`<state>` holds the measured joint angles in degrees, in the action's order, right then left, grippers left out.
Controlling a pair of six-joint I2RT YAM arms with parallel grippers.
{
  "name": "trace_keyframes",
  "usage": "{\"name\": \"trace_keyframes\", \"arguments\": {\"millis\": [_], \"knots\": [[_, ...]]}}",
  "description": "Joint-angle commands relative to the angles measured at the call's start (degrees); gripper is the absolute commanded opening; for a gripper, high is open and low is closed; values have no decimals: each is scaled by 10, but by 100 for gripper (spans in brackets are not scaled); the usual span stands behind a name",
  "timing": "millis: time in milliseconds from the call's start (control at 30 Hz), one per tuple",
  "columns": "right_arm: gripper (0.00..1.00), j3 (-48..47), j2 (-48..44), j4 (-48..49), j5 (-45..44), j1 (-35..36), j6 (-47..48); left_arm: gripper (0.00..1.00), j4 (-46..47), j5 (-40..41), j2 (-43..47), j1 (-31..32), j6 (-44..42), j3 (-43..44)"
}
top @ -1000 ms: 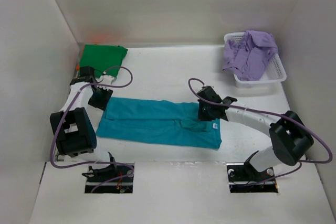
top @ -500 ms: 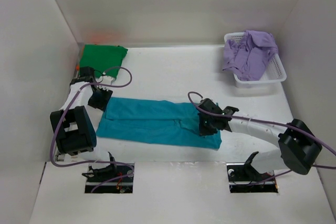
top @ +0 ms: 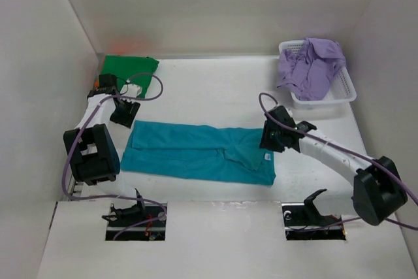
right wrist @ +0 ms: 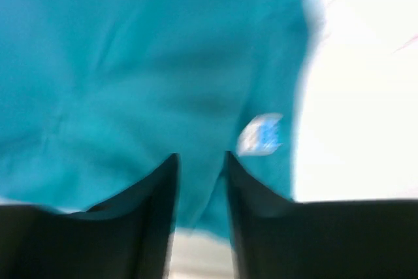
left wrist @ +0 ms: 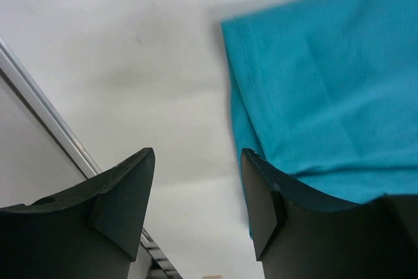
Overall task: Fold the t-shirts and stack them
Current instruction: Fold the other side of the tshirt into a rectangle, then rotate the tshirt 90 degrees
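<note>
White-shelled arms (top: 326, 151) carry black joint blocks (top: 91, 155), black grippers (left wrist: 196, 161) and looping purple cables (top: 159, 86).

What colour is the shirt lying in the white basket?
The shirt is lavender purple, clearest from the top external view.

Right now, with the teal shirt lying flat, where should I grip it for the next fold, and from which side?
Probably the back long edge at its two corners, coming from the back with both tools. The teal shirt lies as a long flat strip, and that edge lies free on bare table.
</note>
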<state>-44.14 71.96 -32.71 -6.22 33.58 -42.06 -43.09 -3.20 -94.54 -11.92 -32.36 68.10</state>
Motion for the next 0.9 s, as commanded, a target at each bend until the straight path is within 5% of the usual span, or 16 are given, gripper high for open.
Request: {"name": "trace_keyframes", "arguments": {"millis": [0,233,433,533,700,867], "knots": [[45,-53,52,40,-53,-55,50,55,44,-9,-13,15,13,47],[65,-144,209,48,-62,-117,131,60,111,-6,-53,37,17,53],[64,-227,289,-7,-41,-131,149,58,108,-12,-115,43,29,46],[49,-270,322,-51,-21,-137,165,45,91,-12,-132,43,26,32],[0,-313,355,-90,27,-140,185,10,66,-20,-134,23,26,13],[0,-401,404,-103,30,-152,199,6,64,-17,-111,3,48,12]]}}
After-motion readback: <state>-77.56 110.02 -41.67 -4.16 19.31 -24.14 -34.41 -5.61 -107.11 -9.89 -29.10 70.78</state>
